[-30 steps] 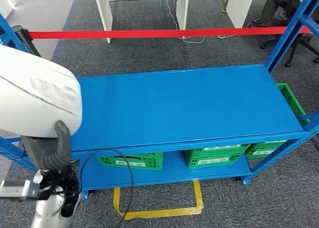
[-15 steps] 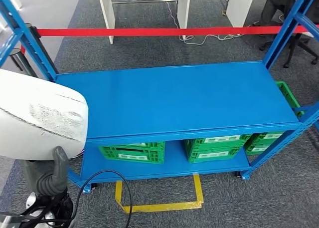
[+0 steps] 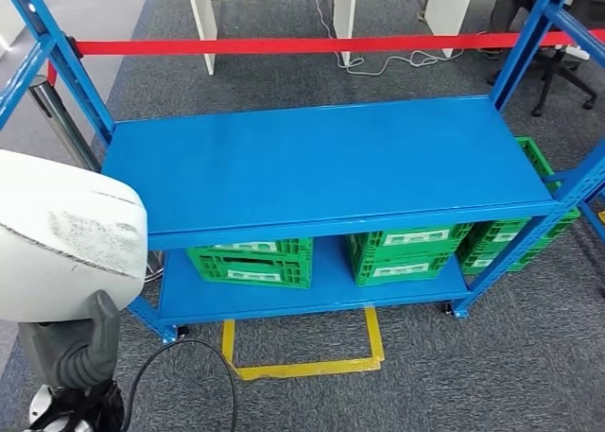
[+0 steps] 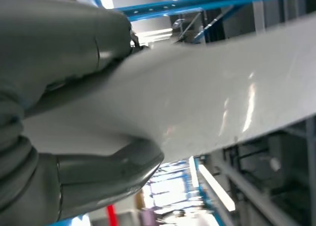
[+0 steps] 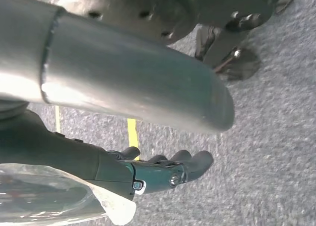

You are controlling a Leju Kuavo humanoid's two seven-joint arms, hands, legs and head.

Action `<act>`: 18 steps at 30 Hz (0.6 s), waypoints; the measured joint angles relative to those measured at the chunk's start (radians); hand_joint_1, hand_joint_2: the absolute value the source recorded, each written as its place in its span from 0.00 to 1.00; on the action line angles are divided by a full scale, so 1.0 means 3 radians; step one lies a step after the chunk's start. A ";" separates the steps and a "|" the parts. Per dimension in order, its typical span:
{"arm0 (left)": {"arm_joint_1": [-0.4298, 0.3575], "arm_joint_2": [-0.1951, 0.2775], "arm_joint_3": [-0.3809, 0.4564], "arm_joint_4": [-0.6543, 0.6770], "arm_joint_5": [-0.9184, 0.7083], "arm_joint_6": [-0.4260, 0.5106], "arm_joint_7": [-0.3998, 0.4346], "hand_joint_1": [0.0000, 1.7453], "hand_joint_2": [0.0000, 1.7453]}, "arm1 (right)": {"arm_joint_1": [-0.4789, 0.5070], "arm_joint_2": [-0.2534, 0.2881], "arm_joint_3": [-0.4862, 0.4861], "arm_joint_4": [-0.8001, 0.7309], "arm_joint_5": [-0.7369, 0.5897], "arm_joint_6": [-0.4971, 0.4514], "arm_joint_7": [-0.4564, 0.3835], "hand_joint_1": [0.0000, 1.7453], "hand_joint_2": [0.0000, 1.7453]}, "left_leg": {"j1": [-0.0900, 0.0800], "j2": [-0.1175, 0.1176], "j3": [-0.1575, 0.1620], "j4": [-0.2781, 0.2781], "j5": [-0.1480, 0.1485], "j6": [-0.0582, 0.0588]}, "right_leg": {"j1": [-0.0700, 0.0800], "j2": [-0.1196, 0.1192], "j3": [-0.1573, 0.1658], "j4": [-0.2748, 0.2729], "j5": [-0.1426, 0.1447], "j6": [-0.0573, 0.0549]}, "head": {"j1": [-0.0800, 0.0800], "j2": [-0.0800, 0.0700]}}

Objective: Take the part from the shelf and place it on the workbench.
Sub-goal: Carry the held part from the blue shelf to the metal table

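The left hand [image 3: 75, 352] is gripping the large white part [image 3: 64, 248] at the scene's left, thumb and fingers clamped either side in the left wrist view. The blue shelf [image 3: 321, 163] is standing ahead, green crates [image 3: 250, 262] beneath. The right hand [image 5: 164, 171] is hanging over carpet, fingers lightly curled, holding nothing. The bulky part could clip a shelf upright, or slip from the one-handed hold.

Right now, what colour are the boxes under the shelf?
Green, with white labels. The crates show best in the head view.
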 joint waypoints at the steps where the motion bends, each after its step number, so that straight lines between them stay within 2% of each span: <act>1: 0.0030 0.0000 0.0004 -0.0007 -0.0051 0.0057 0.0000 1.00 1.00 | 0.0008 0.0006 0.0001 0.0000 0.0015 -0.0007 0.0006 0.00 0.00 | 0.0007 -0.0003 -0.0009 0.0010 0.0001 -0.0018 | -0.0001 -0.0008 -0.0026 -0.0005 0.0014 -0.0021 | 0.0003 0.0000; 2: 0.0064 0.0001 0.0007 -0.0013 -0.0081 0.0103 0.0000 1.00 1.00 | 0.0017 0.0010 0.0002 0.0001 0.0030 -0.0015 0.0019 0.00 0.00 | 0.0013 -0.0005 -0.0023 0.0045 -0.0050 -0.0039 | -0.0004 -0.0016 -0.0044 -0.0007 0.0037 -0.0046 | -0.0003 0.0000; 3: 0.0092 0.0001 0.0007 -0.0019 -0.0097 0.0139 0.0000 1.00 1.00 | 0.0025 0.0014 0.0003 0.0001 0.0044 -0.0020 0.0034 0.00 0.00 | 0.0019 -0.0008 -0.0045 0.0130 -0.0160 -0.0059 | -0.0008 -0.0026 -0.0067 -0.0012 0.0065 -0.0072 | -0.0005 0.0000; 5: 0.0124 0.0004 0.0008 -0.0028 -0.0103 0.0195 0.0000 1.00 1.00 | 0.0032 0.0021 0.0010 0.0001 0.0069 -0.0027 0.0061 0.00 0.00 | 0.0032 -0.0010 -0.0121 0.0486 -0.0504 -0.0094 | -0.0006 -0.0043 -0.0134 -0.0013 0.0128 -0.0103 | -0.0019 0.0000; 6: 0.0135 0.0009 0.0009 -0.0030 -0.0101 0.0221 0.0000 1.00 1.00 | 0.0033 0.0022 0.0014 0.0001 0.0084 -0.0028 0.0074 0.00 0.00 | 0.0038 -0.0010 -0.0149 0.0697 -0.0638 -0.0104 | -0.0002 -0.0051 -0.0174 -0.0010 0.0158 -0.0110 | -0.0021 0.0000; 7: 0.0150 0.0016 0.0009 -0.0031 -0.0097 0.0255 0.0000 1.00 1.00 | 0.0033 0.0023 0.0019 0.0001 0.0104 -0.0028 0.0090 0.00 0.00 | 0.0043 -0.0010 -0.0150 0.0856 -0.0694 -0.0110 | 0.0002 -0.0058 -0.0212 -0.0003 0.0191 -0.0113 | -0.0023 0.0000; 8: 0.0166 0.0025 0.0009 -0.0031 -0.0090 0.0292 0.0000 1.00 1.00 | 0.0033 0.0023 0.0023 0.0001 0.0127 -0.0028 0.0108 0.00 0.00 | 0.0047 -0.0010 -0.0109 0.0917 -0.0669 -0.0111 | 0.0005 -0.0063 -0.0253 0.0007 0.0222 -0.0112 | -0.0023 0.0000; 9: 0.0179 0.0039 0.0009 -0.0031 -0.0077 0.0320 0.0000 1.00 1.00 | 0.0030 0.0023 0.0026 0.0000 0.0146 -0.0028 0.0125 0.00 0.00 | 0.0050 -0.0010 -0.0018 0.0854 -0.0585 -0.0107 | 0.0007 -0.0065 -0.0293 0.0022 0.0250 -0.0109 | -0.0022 0.0000; 11: 0.0187 0.0074 0.0010 -0.0032 -0.0025 0.0308 0.0000 1.00 1.00 | 0.0010 0.0022 0.0028 0.0000 0.0156 -0.0028 0.0146 0.00 0.00 | 0.0050 -0.0012 0.0275 0.0463 -0.0428 -0.0087 | 0.0012 -0.0064 -0.0375 0.0062 0.0298 -0.0096 | -0.0023 0.0000; 12: 0.0182 0.0092 0.0014 -0.0032 0.0014 0.0263 0.0003 1.00 1.00 | -0.0011 0.0021 0.0028 0.0000 0.0142 -0.0027 0.0140 0.00 0.00 | 0.0047 -0.0014 0.0413 0.0242 -0.0407 -0.0072 | 0.0016 -0.0062 -0.0414 0.0081 0.0322 -0.0083 | -0.0022 0.0000; 13: 0.0174 0.0106 0.0020 -0.0031 0.0048 0.0206 0.0007 1.00 1.00 | -0.0038 0.0021 0.0025 0.0000 0.0120 -0.0026 0.0117 0.00 0.00 | 0.0041 -0.0017 0.0502 0.0080 -0.0412 -0.0058 | 0.0021 -0.0060 -0.0446 0.0094 0.0348 -0.0069 | -0.0022 0.0000; 14: 0.0164 0.0116 0.0028 -0.0028 0.0075 0.0149 0.0013 1.00 1.00 | -0.0065 0.0020 0.0022 0.0000 0.0093 -0.0022 0.0076 0.00 0.00 | 0.0035 -0.0019 0.0538 -0.0015 -0.0433 -0.0046 | 0.0024 -0.0059 -0.0474 0.0101 0.0377 -0.0051 | -0.0022 0.0000; 16: 0.0143 0.0125 0.0039 -0.0020 0.0095 0.0073 0.0026 1.00 1.00 | -0.0109 0.0016 0.0015 0.0000 0.0046 -0.0004 -0.0032 0.00 0.00 | 0.0037 -0.0012 0.0505 -0.0071 -0.0428 -0.0016 | 0.0024 -0.0057 -0.0525 0.0112 0.0422 -0.0013 | -0.0020 0.0000; 17: 0.0134 0.0127 0.0041 -0.0015 0.0097 0.0052 0.0030 1.00 1.00 | -0.0120 0.0011 0.0012 0.0000 0.0031 0.0008 -0.0077 0.00 0.00 | 0.0043 -0.0006 0.0477 -0.0087 -0.0407 0.0007 | 0.0022 -0.0051 -0.0555 0.0136 0.0393 0.0007 | -0.0018 0.0000; 18: 0.0128 0.0128 0.0043 -0.0009 0.0093 0.0038 0.0032 1.00 1.00 | -0.0125 0.0005 0.0009 0.0000 0.0022 0.0020 -0.0106 0.00 0.00 | 0.0051 0.0000 0.0441 -0.0100 -0.0379 0.0036 | 0.0021 -0.0041 -0.0596 0.0208 0.0300 0.0023 | -0.0012 0.0000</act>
